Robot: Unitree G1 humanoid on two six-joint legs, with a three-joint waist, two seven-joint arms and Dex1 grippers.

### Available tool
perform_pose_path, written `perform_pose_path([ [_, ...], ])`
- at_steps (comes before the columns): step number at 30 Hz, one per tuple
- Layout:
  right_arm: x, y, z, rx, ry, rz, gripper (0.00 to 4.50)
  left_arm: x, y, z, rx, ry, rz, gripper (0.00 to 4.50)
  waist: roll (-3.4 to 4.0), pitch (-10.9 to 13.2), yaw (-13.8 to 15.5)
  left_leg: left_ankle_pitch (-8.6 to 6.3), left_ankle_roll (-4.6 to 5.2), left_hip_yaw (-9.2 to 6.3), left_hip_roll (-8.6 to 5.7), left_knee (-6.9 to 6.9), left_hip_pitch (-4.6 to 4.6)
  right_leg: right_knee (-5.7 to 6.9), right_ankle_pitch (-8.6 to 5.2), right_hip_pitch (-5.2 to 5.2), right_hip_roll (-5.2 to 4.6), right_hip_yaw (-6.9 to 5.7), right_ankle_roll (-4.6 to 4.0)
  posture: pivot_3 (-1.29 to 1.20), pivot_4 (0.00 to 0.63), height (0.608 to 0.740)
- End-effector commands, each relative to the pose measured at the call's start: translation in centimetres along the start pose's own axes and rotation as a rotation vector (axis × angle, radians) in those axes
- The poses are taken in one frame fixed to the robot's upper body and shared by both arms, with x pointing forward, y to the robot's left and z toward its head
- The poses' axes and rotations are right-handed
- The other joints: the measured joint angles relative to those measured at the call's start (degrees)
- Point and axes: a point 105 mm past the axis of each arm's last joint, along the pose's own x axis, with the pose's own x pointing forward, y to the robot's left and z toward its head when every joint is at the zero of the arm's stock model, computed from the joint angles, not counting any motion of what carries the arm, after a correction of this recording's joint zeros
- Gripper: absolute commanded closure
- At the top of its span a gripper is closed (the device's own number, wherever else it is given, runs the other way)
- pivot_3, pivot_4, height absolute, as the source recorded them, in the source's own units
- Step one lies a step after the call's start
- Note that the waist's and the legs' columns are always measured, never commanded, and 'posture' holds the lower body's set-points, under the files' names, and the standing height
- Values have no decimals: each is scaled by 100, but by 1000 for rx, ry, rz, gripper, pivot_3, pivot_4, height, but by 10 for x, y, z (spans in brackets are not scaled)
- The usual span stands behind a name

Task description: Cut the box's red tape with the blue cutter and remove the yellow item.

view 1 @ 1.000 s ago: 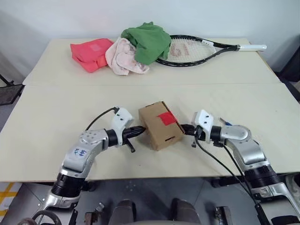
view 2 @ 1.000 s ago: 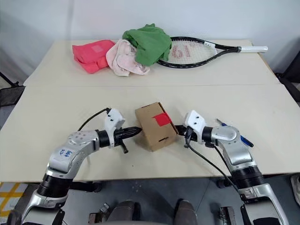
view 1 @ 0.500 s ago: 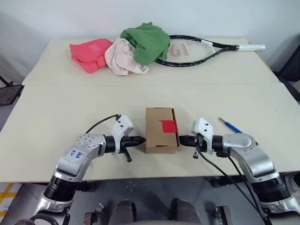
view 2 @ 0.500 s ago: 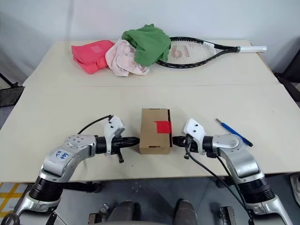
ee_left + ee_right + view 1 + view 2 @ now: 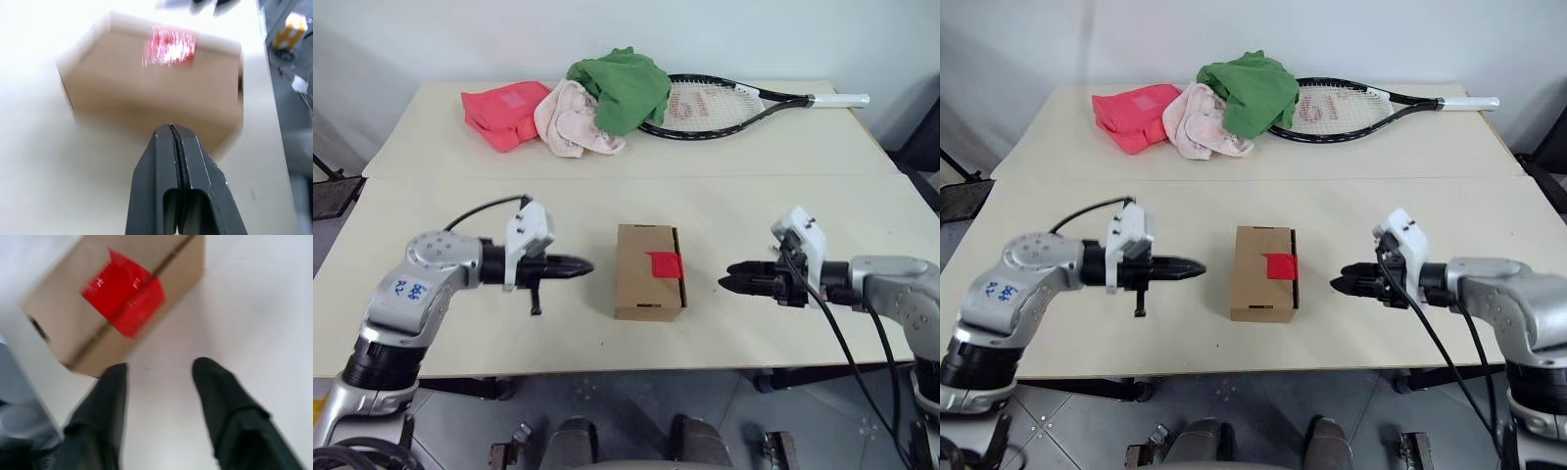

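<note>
The brown box [image 5: 641, 279] lies flat on the near table, midway between my two arms. The red tape [image 5: 666, 263] sits across the flap seam on its right side, and also shows in the right wrist view [image 5: 122, 301]. My left gripper [image 5: 582, 265] hovers a short way to the left of the box, shut and empty, pointing at it; its closed fingers [image 5: 161, 161] show in the left wrist view. To the right of the box my right gripper [image 5: 729, 282] is open and empty, pointing at the taped side. The blue cutter and the yellow item are hidden.
On the far table lie a tennis racket [image 5: 724, 103], a green cloth [image 5: 622, 83], a pale pink cloth [image 5: 576, 119] and a red cloth [image 5: 502, 113]. The table's front edge [image 5: 636, 367] runs just below the box.
Both grippers have drawn back from the box's sides and risen. The right gripper has opened. The box, turned square earlier, now lies still.
</note>
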Motion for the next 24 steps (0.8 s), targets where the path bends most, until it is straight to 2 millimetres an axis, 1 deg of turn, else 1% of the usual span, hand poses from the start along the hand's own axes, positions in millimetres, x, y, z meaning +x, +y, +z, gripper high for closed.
perform_pose_path([
  [1,5,3,13,74,-6,-7,1136,21,12,7,67,-39,32,4500,0,0,-2,0,0,1,0,0,-4,-1,0,-4,1,-1,0,0,150,740],
  [3,11,3,18,98,-19,-1,522,32,15,7,73,-46,37,4500,0,0,-3,0,0,1,0,-3,-3,-1,1,-4,2,-2,2,0,150,740],
  [6,22,2,22,117,-14,-18,522,46,15,1,90,-24,21,4500,0,0,-12,-1,-1,2,0,-13,-4,-3,2,-8,1,-8,4,0,150,740],
  [10,31,-4,22,155,-2,-59,522,58,9,-7,105,6,-5,4500,0,0,-19,-1,-1,5,0,-17,-9,-2,2,-16,1,-10,5,0,150,740],
  [14,37,-5,22,179,3,-67,522,67,5,-9,111,6,-17,4500,0,0,-20,-1,-1,9,0,-12,-8,-2,3,-16,1,-9,5,0,150,740],
  [21,43,-3,23,196,7,-58,522,71,3,-14,115,22,-24,4500,0,0,-19,-1,-1,10,0,-9,-8,-1,3,-16,0,-9,5,0,150,740],
  [24,43,-4,20,203,20,-67,522,71,2,-15,113,23,-24,4500,0,0,-18,-1,-1,10,0,-9,-8,-2,2,-15,0,-8,5,0,150,740],
])
